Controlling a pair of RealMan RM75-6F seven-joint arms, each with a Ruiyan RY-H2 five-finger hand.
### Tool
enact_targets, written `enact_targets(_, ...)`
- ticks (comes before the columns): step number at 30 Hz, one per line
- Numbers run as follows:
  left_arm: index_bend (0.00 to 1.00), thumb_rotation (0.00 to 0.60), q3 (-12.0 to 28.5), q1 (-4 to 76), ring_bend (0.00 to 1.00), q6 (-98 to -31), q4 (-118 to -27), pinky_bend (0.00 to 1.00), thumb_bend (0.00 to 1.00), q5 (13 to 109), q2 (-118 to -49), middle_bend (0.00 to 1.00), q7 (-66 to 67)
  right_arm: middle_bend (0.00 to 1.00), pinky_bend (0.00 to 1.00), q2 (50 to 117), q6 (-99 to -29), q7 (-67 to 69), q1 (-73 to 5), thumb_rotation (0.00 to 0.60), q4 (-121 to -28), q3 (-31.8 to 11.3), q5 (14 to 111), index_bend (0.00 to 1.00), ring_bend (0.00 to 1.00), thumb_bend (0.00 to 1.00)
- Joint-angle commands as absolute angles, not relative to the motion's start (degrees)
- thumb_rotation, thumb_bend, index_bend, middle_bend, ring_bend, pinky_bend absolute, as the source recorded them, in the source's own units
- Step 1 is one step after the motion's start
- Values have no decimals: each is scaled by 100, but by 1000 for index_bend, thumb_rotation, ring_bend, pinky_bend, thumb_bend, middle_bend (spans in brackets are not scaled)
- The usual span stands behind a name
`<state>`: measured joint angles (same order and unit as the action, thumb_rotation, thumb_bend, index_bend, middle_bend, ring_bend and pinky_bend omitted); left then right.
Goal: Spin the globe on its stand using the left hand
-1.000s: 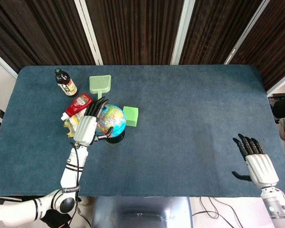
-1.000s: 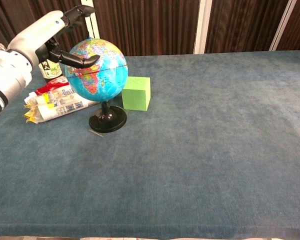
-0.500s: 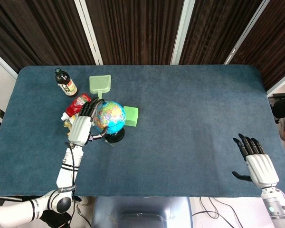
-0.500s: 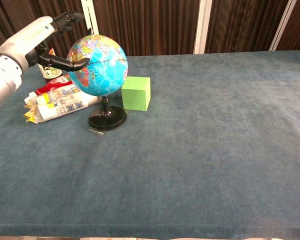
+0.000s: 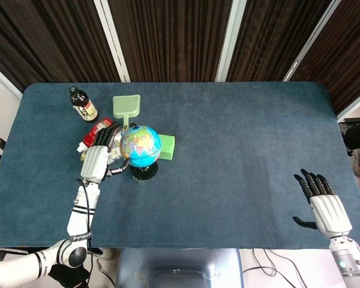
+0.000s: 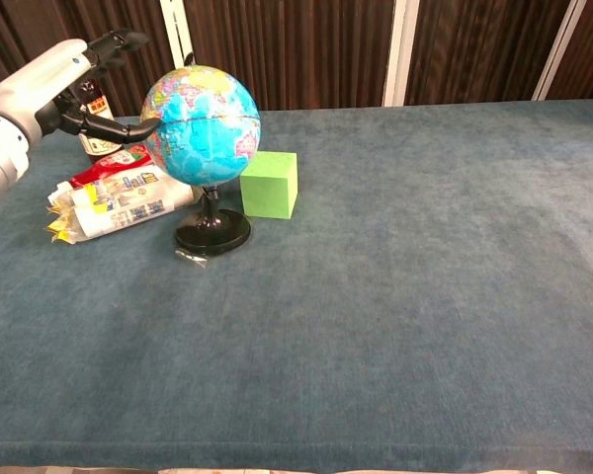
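Since one second ago the left hand (image 6: 54,84) has drawn back to the globe's (image 6: 202,123) left, fingers spread, thumb tip at its side. Risk: a hard sideways push could tip the small black stand (image 6: 212,236). Blue, glossy globe stands beside the green cube (image 6: 269,184).

White left hand (image 5: 96,161) raised above the table, fingers spread, dark thumb stretched sideways, palm empty; white right hand (image 5: 326,207) low at the near edge, dark fingers extended and apart, holding nothing
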<state>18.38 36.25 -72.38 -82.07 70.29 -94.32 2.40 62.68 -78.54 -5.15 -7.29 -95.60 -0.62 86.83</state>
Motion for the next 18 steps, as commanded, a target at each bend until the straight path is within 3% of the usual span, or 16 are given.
enact_targets(1, 0, 600, 1829, 3597, 0, -7241, -8160, 8, 317, 7021, -9429, 0, 200, 0, 0, 6272, -7855, -522, -729, 600, -9559, -64, 8680, 0, 0, 103)
enact_targets(18, 0, 600, 1991, 3732, 0, -6916, -7762, 9, 316, 6762, -9437, 0, 100, 0, 0, 6259, -7875, -501, -718, 600, -9554, -107, 8604, 0, 0, 103)
